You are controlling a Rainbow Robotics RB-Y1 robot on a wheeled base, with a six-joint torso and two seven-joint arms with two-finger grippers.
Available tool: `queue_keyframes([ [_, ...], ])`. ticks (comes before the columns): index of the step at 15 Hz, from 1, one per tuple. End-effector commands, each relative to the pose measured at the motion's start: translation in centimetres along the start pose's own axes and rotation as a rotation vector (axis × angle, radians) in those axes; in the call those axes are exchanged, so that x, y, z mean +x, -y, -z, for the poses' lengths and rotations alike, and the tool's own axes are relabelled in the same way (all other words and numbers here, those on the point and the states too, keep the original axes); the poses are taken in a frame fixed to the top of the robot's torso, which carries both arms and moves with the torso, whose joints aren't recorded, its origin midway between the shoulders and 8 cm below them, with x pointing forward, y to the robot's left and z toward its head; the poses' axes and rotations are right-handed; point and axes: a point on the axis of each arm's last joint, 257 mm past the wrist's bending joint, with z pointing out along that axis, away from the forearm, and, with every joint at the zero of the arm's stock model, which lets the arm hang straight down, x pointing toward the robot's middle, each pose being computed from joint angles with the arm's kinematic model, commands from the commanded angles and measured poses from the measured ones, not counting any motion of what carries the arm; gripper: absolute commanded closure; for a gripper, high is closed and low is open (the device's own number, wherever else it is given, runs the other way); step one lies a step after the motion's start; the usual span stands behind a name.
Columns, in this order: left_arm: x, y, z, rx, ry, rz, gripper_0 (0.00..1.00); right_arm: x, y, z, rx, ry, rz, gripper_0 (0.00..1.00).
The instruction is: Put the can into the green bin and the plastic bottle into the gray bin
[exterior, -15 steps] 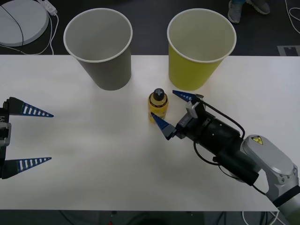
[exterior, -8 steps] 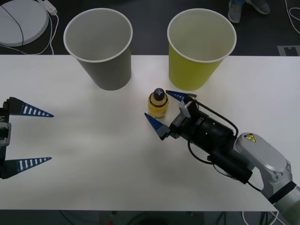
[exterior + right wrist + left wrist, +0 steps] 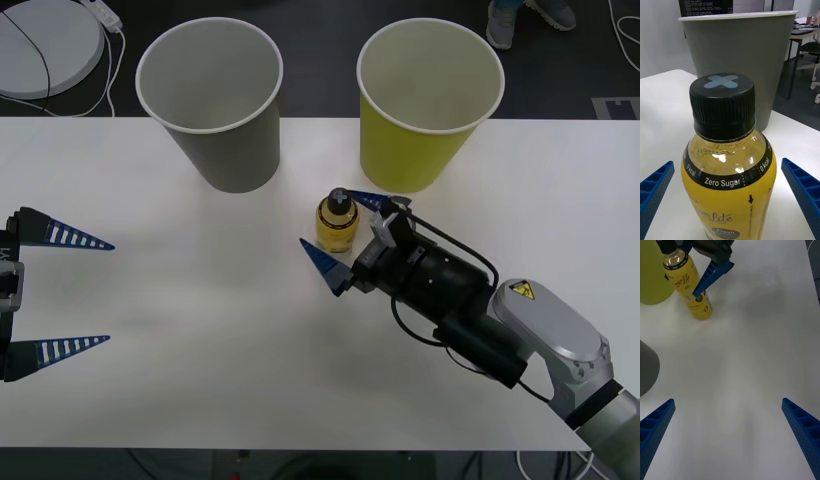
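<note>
Bottle [image 3: 337,222] is standing on the table [image 3: 200,330] near the gray bin [image 3: 212,100] and green bin [image 3: 428,100], not yet binned; right gripper [image 3: 345,232] is straddling it, wide open, gripping nothing. Left gripper [image 3: 75,292] is waiting, open, at the left.

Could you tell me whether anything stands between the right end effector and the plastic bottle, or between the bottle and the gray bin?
Nothing visible does. The right end effector is open with the plastic bottle upright between its fingers, and only bare table separates the bottle from the gray bin.
</note>
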Motion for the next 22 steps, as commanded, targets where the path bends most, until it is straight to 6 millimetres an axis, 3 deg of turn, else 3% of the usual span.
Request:
queue_keyframes([
  [1,0.0,0.0,0.0,0.000,0.000,0.000,0.00,0.0,-0.1,-0.2,0.001,-0.003,0.002,0.00],
  [3,0.0,0.0,0.0,0.000,0.000,0.000,0.00,-0.1,0.1,-0.2,0.005,-0.002,0.009,0.00],
  [4,0.0,0.0,0.0,0.000,0.000,0.000,0.00,-0.1,0.1,-0.2,0.007,-0.002,0.007,0.19],
  [5,0.0,0.0,0.0,0.000,0.000,0.000,0.00,0.0,0.1,-0.2,0.008,-0.004,0.009,0.50],
  [6,0.0,0.0,0.0,0.000,0.000,0.000,0.00,0.1,0.2,-0.2,0.010,-0.006,0.008,0.94],
  [7,0.0,0.0,0.0,0.000,0.000,0.000,0.00,0.1,0.1,-0.2,0.008,-0.006,0.009,1.00],
  [15,0.0,0.0,0.0,0.000,0.000,0.000,0.00,0.2,0.2,0.0,0.008,-0.010,0.017,1.00],
  [22,0.0,0.0,0.0,0.000,0.000,0.000,0.00,-2.2,0.3,1.9,0.005,0.033,0.011,1.00],
])
